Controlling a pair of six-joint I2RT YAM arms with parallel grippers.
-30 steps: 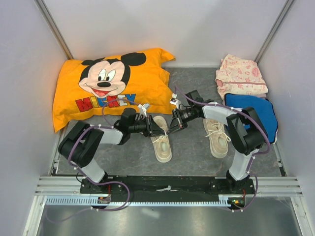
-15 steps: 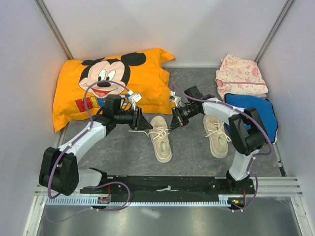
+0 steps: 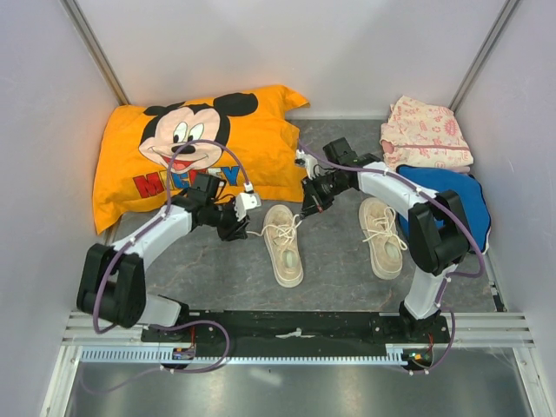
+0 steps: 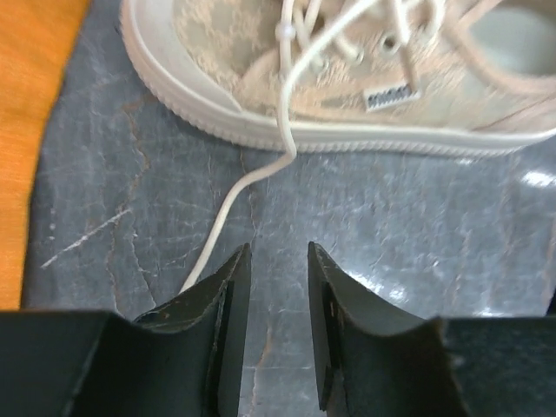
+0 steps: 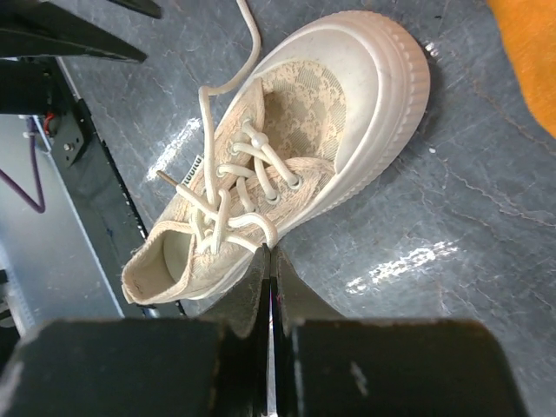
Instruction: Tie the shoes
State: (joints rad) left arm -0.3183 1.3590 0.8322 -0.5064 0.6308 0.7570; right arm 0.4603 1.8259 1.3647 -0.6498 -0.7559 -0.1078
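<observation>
Two cream-beige shoes lie on the grey mat, the left one (image 3: 283, 245) and the right one (image 3: 382, 236). My left gripper (image 3: 241, 224) hovers just left of the left shoe (image 4: 347, 87). It (image 4: 278, 248) is open with nothing between its fingers. A loose white lace (image 4: 261, 169) runs from that shoe past the gripper's left finger onto the mat. My right gripper (image 3: 308, 207) is at the laces of the same shoe (image 5: 330, 130). It (image 5: 269, 250) is shut on a lace loop (image 5: 252, 228) that ends at its tips.
An orange Mickey pillow (image 3: 191, 156) lies at the back left, its edge close to my left arm. Pink cloth (image 3: 426, 130) and blue cloth (image 3: 447, 195) sit at the back right. The black base rail (image 3: 287, 326) spans the near edge.
My left gripper has pulled back leftward from the left shoe and opened, leaving the lace on the mat. The right gripper has shifted slightly toward the back, still shut.
</observation>
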